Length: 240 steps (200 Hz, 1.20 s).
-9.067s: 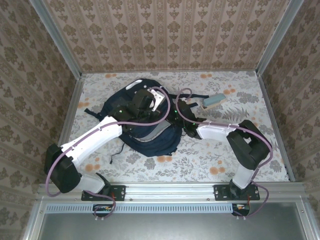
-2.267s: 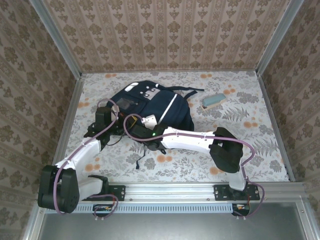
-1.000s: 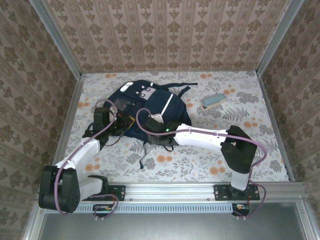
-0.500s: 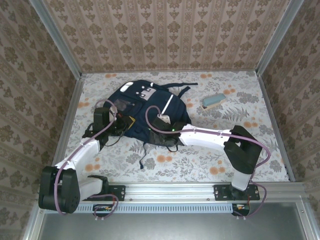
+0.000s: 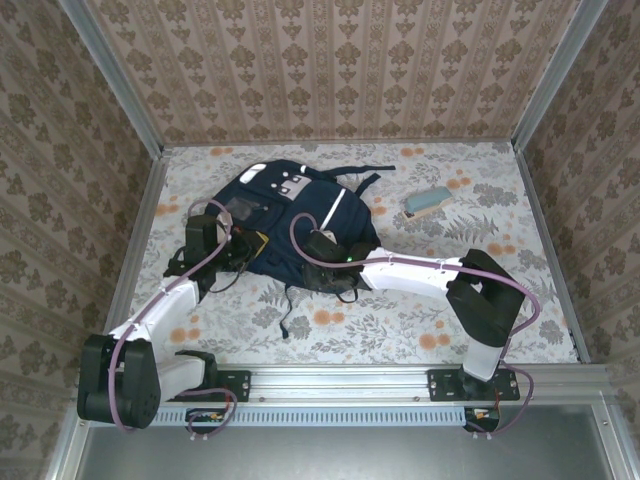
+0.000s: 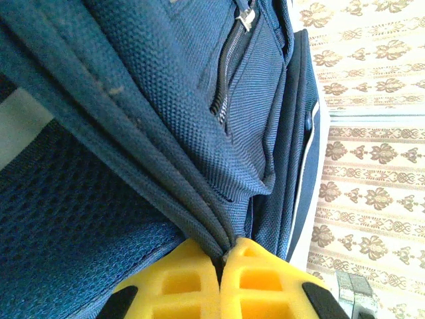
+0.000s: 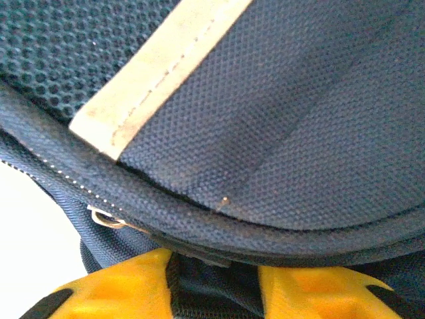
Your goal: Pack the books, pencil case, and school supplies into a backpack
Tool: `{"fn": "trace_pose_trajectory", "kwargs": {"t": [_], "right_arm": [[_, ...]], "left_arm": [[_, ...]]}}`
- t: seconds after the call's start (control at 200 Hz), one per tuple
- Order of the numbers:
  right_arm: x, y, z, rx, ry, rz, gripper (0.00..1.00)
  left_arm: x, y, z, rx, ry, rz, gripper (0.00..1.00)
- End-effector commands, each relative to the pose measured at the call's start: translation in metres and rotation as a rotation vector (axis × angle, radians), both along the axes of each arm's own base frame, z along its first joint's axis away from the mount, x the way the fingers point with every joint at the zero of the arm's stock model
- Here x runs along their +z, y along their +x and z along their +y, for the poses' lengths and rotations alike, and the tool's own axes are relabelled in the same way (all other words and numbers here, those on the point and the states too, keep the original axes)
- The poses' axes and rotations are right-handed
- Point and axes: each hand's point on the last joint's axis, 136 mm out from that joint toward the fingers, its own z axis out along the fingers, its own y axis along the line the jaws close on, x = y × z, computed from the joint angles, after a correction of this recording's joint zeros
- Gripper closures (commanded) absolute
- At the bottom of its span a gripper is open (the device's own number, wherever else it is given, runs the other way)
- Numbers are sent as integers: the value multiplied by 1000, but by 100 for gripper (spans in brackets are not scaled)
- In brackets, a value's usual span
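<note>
Pinching a backpack (image 6: 133, 100) fold in my left claw (image 6: 222, 251), I am straddling its rim with my narrow right claw (image 7: 212, 272), needing slow, opposed pulls.

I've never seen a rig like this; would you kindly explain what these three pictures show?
Two robot arms, the left arm and the right arm, are bolted at the near edge of a floral table. The wide picture comes from a fixed camera above and behind them; the two close-ups come from a camera on each wrist, with yellow fingers at the bottom. On the table lie a navy backpack and a small teal block. The left tool pinches a fold of the backpack. The right tool straddles its rim; whether it grips is unclear.
</note>
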Motion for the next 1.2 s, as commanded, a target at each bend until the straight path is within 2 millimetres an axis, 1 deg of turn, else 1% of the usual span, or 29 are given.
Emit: {"fn": "trace_pose_trajectory", "kwargs": {"t": [0.0, 0.11, 0.27, 0.315, 0.5, 0.725, 0.79, 0.875, 0.965, 1.105, 1.195], "right_arm": [[26, 10, 16, 38, 75, -76, 68], [32, 8, 18, 51, 102, -88, 75], [41, 2, 25, 100, 119, -115, 78], [41, 1, 27, 113, 118, -119, 79], [39, -2, 30, 132, 106, -128, 87], [38, -10, 32, 160, 63, -138, 100], [37, -14, 31, 162, 51, -137, 100], [36, -19, 22, 141, 34, -127, 100], [35, -23, 6, 89, 13, -107, 100], [29, -31, -28, -14, -66, -76, 100], [24, -32, -50, -80, -123, -69, 100]], "left_arm": [[23, 0, -7, -41, -37, -78, 100], [22, 1, -7, -41, -36, -78, 100], [20, 1, -7, -40, -34, -74, 100], [19, 1, -7, -39, -35, -72, 100], [19, 2, -8, -41, -36, -73, 100], [18, 2, -7, -40, -31, -72, 100], [17, 2, -6, -39, -27, -71, 100], [15, 2, -4, -32, -18, -68, 100], [11, 2, -1, -22, -4, -65, 100], [1, 2, 8, 3, 28, -48, 100], [-3, 3, 12, 15, 34, -41, 100]]}}
